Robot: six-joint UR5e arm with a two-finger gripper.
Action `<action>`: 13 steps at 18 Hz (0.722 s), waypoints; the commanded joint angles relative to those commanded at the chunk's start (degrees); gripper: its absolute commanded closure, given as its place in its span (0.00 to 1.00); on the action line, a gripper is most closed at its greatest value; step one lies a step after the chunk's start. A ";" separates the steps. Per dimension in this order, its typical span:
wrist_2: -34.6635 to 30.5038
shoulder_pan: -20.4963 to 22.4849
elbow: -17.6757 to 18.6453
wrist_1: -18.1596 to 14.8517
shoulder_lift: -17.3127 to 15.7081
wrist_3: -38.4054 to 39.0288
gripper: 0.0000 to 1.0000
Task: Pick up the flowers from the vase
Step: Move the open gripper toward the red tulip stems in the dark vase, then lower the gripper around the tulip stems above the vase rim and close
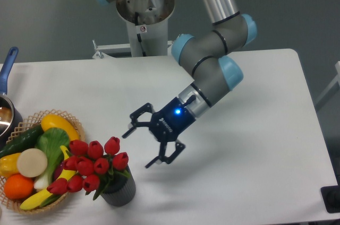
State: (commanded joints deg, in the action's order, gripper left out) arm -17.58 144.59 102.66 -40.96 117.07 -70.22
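Observation:
The flowers (91, 165), a bunch of red tulip buds with green leaves, stand in the vase (119, 189), a short dark grey ribbed cylinder near the table's front left. My gripper (138, 147) hangs tilted toward the left, just right of the buds and a little above them, open with its fingers spread wide and nothing between them. It is not touching the flowers.
A woven basket (73, 119) of fruit and vegetables sits right beside the vase on the left. A pot with a blue handle (7, 66) is at the far left edge. The arm's base column (143, 18) stands behind the white table (255, 182).

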 joint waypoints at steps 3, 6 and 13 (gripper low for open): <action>0.00 -1.58 -3.07 0.00 2.10 0.00 0.00; 0.00 -2.64 -6.06 -0.09 3.69 0.00 0.00; -0.09 -4.57 -8.53 0.00 6.06 0.00 0.00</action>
State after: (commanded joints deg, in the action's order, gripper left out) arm -17.67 140.02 94.13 -40.96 123.13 -70.22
